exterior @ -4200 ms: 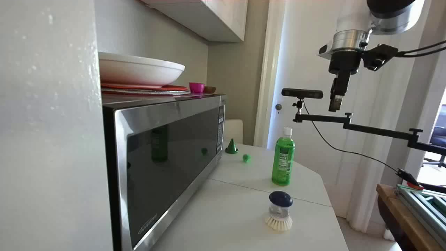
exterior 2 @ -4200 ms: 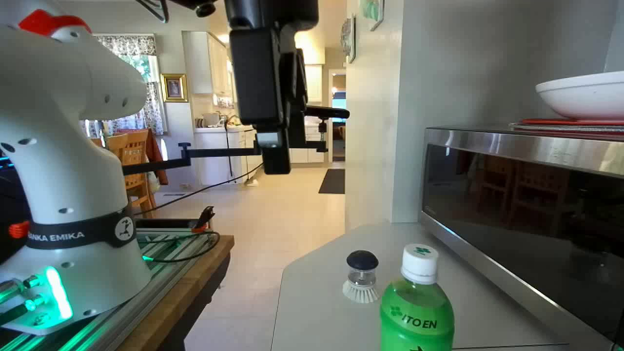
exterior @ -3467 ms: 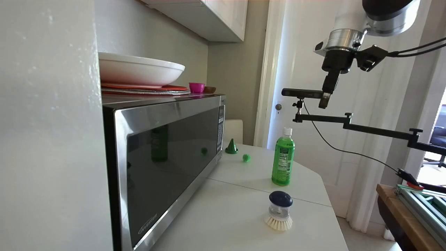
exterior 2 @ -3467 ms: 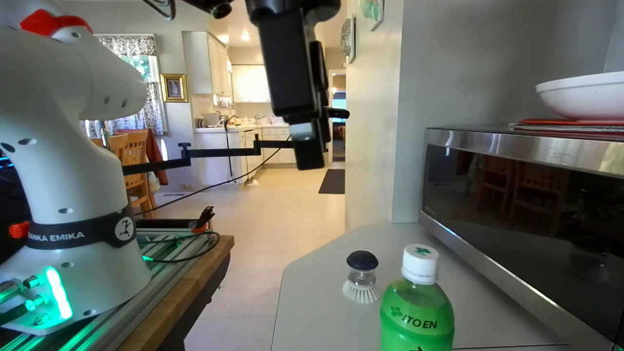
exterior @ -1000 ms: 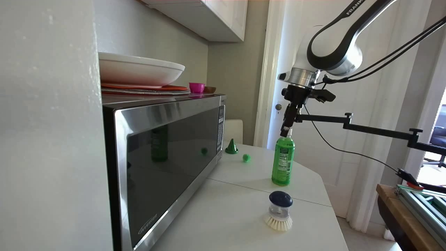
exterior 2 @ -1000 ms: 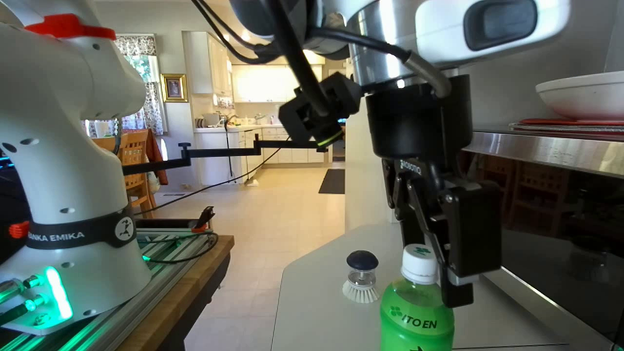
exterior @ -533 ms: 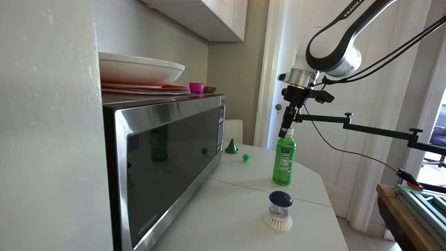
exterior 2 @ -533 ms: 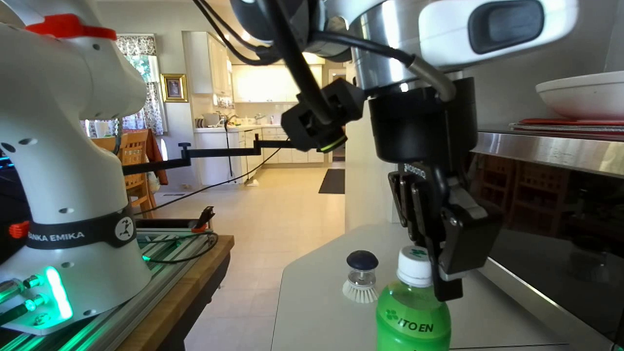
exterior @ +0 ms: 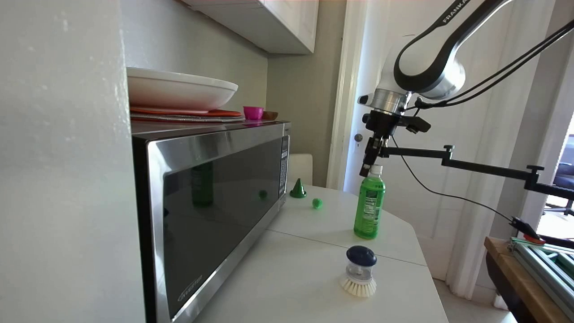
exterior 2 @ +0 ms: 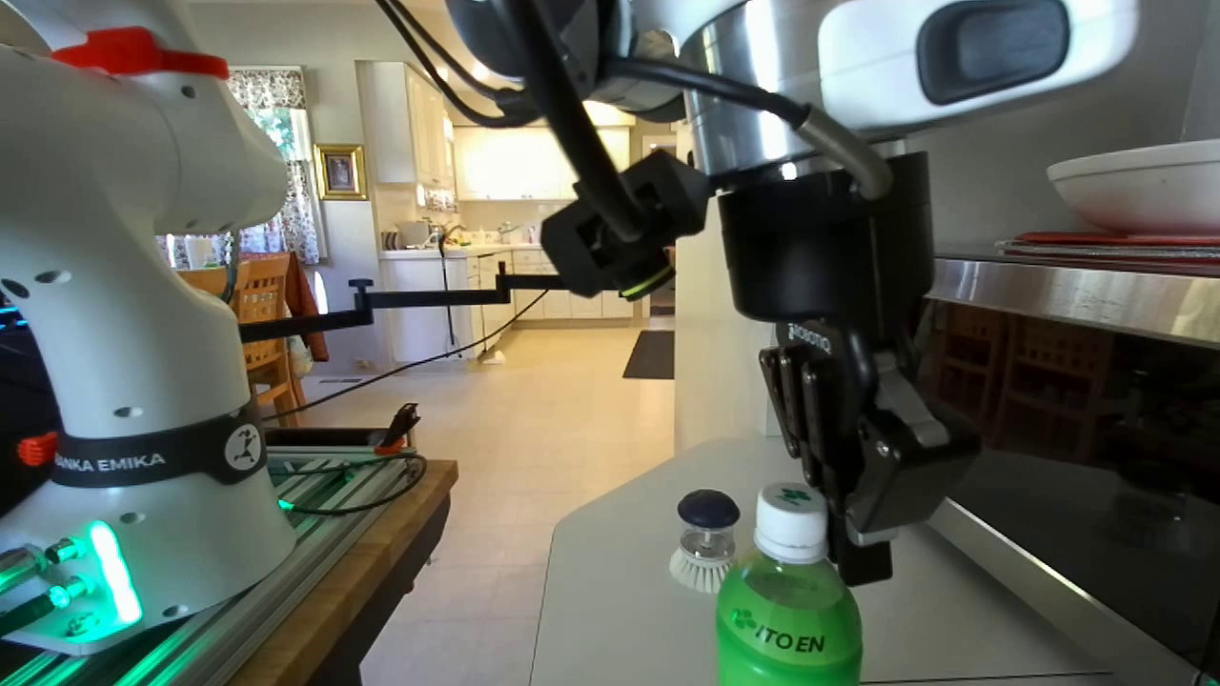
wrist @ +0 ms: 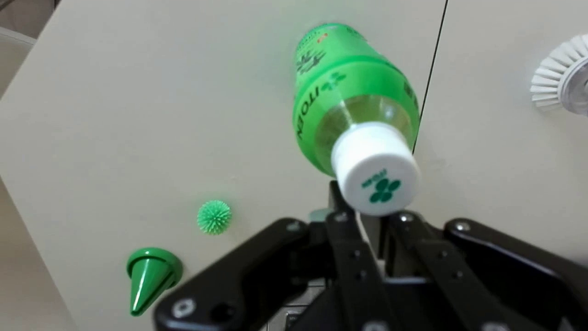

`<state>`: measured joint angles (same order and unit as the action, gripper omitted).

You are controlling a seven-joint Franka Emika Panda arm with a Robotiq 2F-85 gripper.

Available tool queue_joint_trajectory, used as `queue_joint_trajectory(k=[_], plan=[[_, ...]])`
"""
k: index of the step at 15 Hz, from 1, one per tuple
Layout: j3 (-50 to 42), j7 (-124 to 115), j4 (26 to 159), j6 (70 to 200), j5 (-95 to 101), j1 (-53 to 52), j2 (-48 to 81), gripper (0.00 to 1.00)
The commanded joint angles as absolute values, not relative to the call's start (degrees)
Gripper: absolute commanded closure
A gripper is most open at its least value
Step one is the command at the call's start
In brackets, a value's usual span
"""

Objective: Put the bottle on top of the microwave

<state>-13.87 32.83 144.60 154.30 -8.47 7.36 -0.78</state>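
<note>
The green bottle [exterior: 370, 211] with its white cap [exterior 2: 791, 522] stands on the white counter, as both exterior views show. My gripper [exterior: 365, 171] is down at cap height, on the microwave side of the bottle. In the wrist view its jaws are drawn together, and the cap [wrist: 379, 179] lies in front of them rather than between them. One finger [wrist: 336, 195] shows left of the cap; the other's tip is hidden behind it. Whether a finger touches the bottle I cannot tell. The steel microwave [exterior: 219, 211] with its dark door stands across the counter.
On the microwave are a white bowl [exterior: 179, 92], red mats [exterior: 224, 113], a pink cup [exterior: 253, 113] and a brown bowl [exterior: 270, 115]. A dark-topped brush [exterior: 360, 269], a green cone [exterior: 297, 189] and a spiky green ball [exterior: 317, 203] rest on the counter. A cabinet [exterior: 287, 31] hangs above.
The arm has come down to the bottle. Over the last second the jaws have closed, and the bottle has shifted a little away from the microwave, clear of the fingers' gap.
</note>
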Motion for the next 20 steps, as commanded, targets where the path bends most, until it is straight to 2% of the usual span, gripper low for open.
queue_joint_trajectory(k=[1,8,13,19,20], plan=[[-12.92,32.03,143.58,153.37,-7.22,8.67,-1.0,0.54],[-13.19,27.69,140.65,141.96,-2.16,9.31,-4.29,0.01],[-13.17,27.55,140.32,135.09,-2.11,9.07,-5.03,0.0],[-12.99,28.62,141.76,139.67,-1.48,8.94,-4.76,0.0],[-12.88,28.62,141.95,140.02,-1.49,8.88,-4.7,0.15]])
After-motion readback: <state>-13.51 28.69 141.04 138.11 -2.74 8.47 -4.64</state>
